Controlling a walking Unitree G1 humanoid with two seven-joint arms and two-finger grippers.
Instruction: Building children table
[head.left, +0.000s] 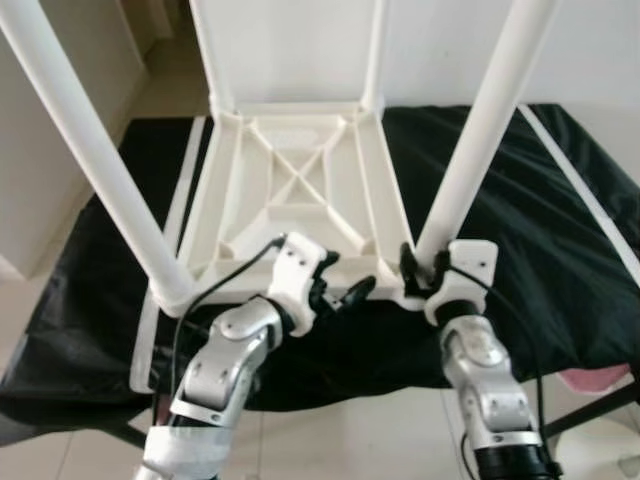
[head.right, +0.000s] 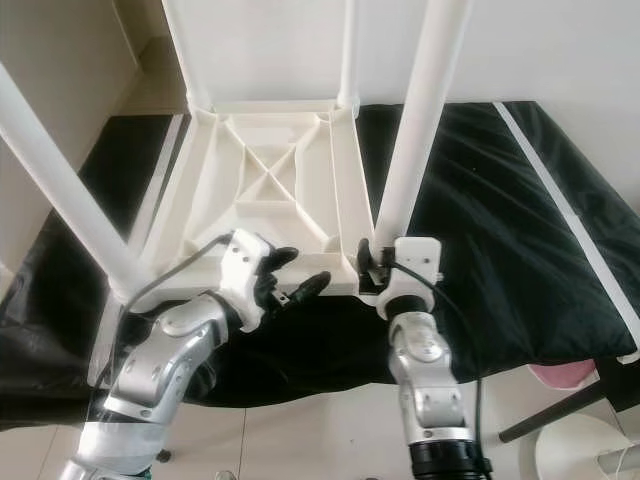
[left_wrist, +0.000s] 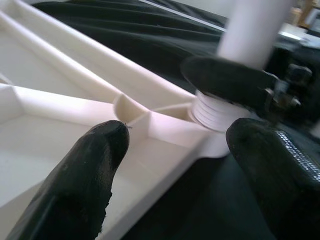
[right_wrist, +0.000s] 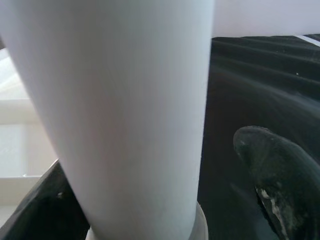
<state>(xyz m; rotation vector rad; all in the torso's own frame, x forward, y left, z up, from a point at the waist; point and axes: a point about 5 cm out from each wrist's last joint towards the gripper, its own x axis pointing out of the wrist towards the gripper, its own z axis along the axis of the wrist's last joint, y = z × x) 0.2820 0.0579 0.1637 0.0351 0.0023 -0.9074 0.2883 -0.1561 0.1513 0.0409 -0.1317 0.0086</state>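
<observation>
The stiff, light plastic table (head.left: 290, 190) lies upside down. The right gripper (head.left: 428, 272) closes around the near leg (head.left: 478, 150) base; the left gripper (head.left: 335, 290) hovers open.

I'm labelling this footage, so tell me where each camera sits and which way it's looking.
Left eye: on the head, looking down at the upturned table top; both arms show.
Right eye: beside it, same scene.
Left wrist: looks along the open left claw at the table's near edge.
Right wrist: right claw around the near right leg.
Shared: that leg.
</observation>
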